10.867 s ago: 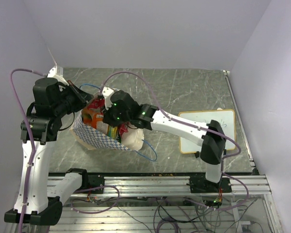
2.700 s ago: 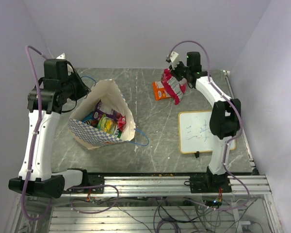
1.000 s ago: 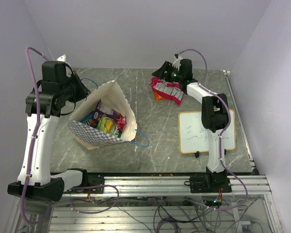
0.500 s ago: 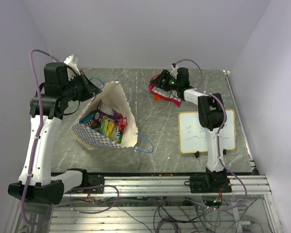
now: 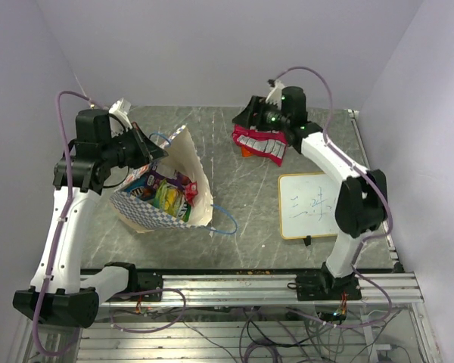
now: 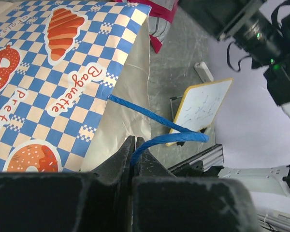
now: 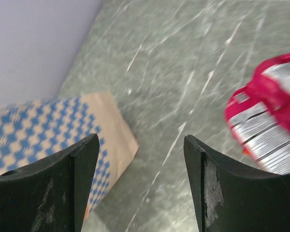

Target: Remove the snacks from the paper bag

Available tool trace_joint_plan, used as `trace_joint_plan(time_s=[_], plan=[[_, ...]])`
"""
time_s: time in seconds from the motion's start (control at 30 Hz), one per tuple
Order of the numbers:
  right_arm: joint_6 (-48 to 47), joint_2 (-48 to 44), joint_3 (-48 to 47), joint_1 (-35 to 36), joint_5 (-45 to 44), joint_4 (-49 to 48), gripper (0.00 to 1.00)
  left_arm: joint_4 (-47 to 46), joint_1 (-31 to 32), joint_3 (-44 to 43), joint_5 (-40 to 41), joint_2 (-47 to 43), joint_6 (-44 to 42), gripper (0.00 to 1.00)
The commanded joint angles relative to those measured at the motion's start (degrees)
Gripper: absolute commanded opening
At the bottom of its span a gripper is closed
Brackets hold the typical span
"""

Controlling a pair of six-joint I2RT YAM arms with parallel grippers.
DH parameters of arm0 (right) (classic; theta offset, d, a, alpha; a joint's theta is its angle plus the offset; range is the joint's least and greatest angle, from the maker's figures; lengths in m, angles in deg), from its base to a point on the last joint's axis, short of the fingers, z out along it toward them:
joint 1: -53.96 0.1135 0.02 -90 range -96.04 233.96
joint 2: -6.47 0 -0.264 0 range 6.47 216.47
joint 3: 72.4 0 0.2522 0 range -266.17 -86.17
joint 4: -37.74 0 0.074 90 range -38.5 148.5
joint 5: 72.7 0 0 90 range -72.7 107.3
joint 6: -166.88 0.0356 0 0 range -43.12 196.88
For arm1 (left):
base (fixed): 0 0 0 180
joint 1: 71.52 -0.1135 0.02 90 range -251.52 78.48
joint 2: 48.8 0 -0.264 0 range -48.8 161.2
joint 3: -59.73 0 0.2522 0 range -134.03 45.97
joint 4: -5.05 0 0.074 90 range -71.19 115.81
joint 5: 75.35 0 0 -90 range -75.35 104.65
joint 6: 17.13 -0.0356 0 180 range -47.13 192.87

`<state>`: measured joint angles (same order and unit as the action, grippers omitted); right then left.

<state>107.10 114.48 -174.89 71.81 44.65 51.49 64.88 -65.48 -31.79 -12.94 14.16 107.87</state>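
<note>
My right gripper [image 7: 140, 159] has dropped the red-and-white packet [image 5: 259, 144] well right of the paper bag [image 5: 193, 162], seemingly onto an orange packet [image 5: 244, 152], and hangs wide open, empty. My left gripper [image 6: 132, 145] stays pinched on the bag's blue handle [image 6: 154, 140]; several snacks [image 5: 165, 193] remain inside.

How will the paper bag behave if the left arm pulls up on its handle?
Probably floppy: the paper bag sags open. Likely tips or drags, since the left gripper pinches only one thin handle. Snacks may slide out.
</note>
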Motion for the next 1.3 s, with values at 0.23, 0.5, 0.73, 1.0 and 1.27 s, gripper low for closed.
trace_joint_plan(time_s=[0.23, 0.5, 0.73, 1.0, 1.27], plan=[[-6.2, -12.9, 9.8, 19.7, -16.5, 26.3, 0.7, -14.7, 0.1, 3.9, -8.7, 0.0, 11.0, 0.07], [-1.4, -16.7, 16.3, 24.7, -19.1, 30.4, 0.68, -14.9, 0.1, 4.3, -10.9, 0.9, 10.6, 0.07], [2.4, -19.1, 20.0, 31.7, -22.3, 26.2, 0.68, -16.1, 0.4, 6.6, -12.4, -1.9, 13.0, 0.07], [4.3, -20.4, 21.9, 38.6, -22.9, 18.4, 0.68, -16.4, 5.4, 8.0, -10.0, -6.0, 16.2, 0.07], [5.3, -24.6, 25.1, 39.3, -30.5, 20.7, 0.69, -16.2, 8.3, 11.1, -7.2, -8.9, 17.9, 0.07]])
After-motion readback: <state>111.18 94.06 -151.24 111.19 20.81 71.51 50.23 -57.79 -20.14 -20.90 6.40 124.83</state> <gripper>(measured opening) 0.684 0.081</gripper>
